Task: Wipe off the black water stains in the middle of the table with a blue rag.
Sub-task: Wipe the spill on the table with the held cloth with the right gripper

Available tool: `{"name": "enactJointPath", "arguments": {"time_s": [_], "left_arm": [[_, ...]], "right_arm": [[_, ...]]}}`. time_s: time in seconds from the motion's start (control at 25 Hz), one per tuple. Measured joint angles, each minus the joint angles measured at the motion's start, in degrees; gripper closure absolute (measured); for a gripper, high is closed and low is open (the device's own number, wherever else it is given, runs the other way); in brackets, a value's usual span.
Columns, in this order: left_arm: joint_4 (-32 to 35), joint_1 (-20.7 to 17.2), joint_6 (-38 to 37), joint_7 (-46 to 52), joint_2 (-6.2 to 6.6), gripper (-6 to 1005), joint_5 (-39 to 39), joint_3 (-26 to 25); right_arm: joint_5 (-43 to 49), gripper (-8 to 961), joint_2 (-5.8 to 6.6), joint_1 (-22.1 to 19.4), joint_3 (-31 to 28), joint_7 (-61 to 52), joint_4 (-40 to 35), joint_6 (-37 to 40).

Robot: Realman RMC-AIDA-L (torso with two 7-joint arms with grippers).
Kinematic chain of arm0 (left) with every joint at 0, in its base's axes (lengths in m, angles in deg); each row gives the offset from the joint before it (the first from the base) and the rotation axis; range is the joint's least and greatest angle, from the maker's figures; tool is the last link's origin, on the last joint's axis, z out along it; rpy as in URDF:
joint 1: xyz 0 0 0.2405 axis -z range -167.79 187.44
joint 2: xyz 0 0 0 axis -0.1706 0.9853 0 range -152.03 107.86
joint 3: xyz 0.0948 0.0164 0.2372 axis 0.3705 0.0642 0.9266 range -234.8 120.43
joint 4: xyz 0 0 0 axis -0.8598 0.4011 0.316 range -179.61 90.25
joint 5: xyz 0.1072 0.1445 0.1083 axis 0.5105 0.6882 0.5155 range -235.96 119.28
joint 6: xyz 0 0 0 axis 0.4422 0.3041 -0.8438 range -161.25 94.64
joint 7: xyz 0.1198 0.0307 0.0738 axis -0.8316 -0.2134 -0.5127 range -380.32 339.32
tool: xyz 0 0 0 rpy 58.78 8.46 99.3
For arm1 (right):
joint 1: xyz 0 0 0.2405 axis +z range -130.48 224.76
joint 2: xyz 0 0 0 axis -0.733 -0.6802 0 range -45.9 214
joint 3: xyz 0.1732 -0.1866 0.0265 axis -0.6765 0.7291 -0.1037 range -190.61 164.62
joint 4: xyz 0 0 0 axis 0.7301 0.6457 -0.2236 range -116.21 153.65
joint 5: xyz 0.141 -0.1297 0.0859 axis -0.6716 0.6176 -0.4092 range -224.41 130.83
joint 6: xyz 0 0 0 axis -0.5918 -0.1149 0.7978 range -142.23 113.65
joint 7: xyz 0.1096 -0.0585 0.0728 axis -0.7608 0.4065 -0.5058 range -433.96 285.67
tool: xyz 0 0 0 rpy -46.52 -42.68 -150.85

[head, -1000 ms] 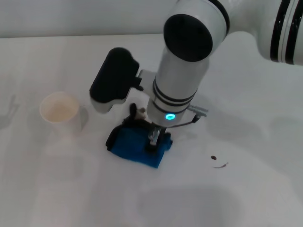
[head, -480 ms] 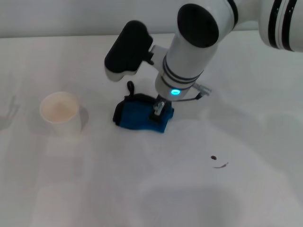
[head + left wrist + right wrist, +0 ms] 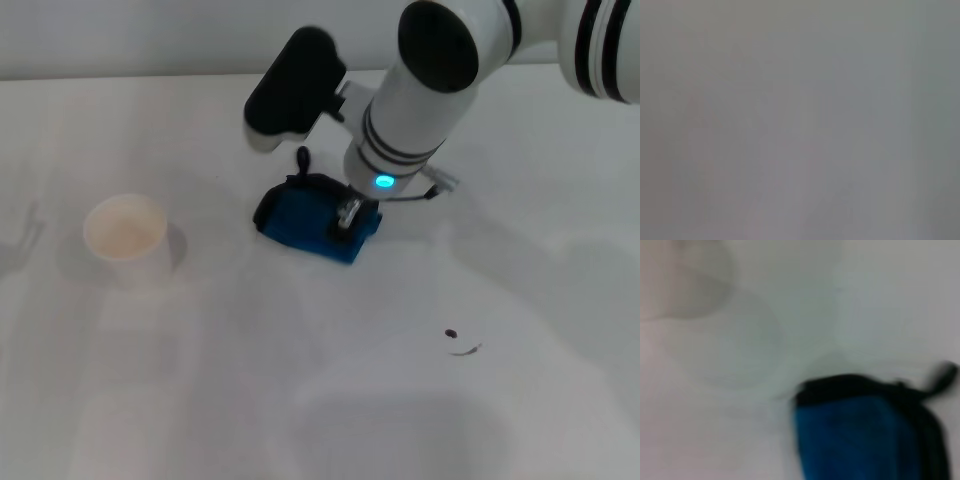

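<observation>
Right pincer (image 3: 347, 215) clamped on folded bright blue rag with black edging (image 3: 310, 222), mid white smooth desk (image 3: 200, 400), long axis slanting left-right, loop pointing away. White paper cup (image 3: 127, 237) left; small dark stain marks (image 3: 458, 341) right, bare desk between.

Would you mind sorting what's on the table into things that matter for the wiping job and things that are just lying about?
Belongs to the job:
- blue rag, under the right gripper
- black water stains, only a small dot and thin streak visible
- table

Just lying about:
- white paper cup, standing upright toward the robot's left of the rag
</observation>
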State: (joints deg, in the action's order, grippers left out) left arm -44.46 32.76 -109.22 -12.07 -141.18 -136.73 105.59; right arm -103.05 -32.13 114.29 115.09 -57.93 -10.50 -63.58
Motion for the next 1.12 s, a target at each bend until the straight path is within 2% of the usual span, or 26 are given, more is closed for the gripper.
{"name": "enactJointPath", "arguments": {"time_s": [0.16, 0.28, 0.44, 0.64, 0.8, 1.12], "left_arm": [[0.14, 0.08, 0.10, -0.05, 0.00, 110, 0.03, 0.00], [0.14, 0.24, 0.17, -0.08, 0.02, 110, 0.05, 0.00], [0.13, 0.32, 0.18, -0.08, 0.08, 110, 0.07, 0.00], [0.13, 0.35, 0.28, -0.08, 0.10, 110, 0.27, 0.00], [0.13, 0.32, 0.30, -0.09, 0.09, 110, 0.54, 0.00], [0.13, 0.38, 0.34, -0.09, 0.00, 110, 0.53, 0.00]], "right_arm": [[-3.38, 869, 0.00, -1.43, 1.18, 2.76, -6.11, -2.57], [-5.41, 870, 0.00, -1.69, 4.43, 2.70, -10.60, -3.80], [-9.05, 872, 0.00, -0.66, 8.67, 2.84, -13.14, -4.54], [-9.39, 873, -0.01, -0.44, 10.32, 3.85, -15.61, -6.55], [-9.33, 875, -0.03, -0.23, 9.97, 3.70, -12.72, -4.82], [-9.19, 877, -0.01, 1.10, 8.55, 3.98, -1.61, 2.23]]}}
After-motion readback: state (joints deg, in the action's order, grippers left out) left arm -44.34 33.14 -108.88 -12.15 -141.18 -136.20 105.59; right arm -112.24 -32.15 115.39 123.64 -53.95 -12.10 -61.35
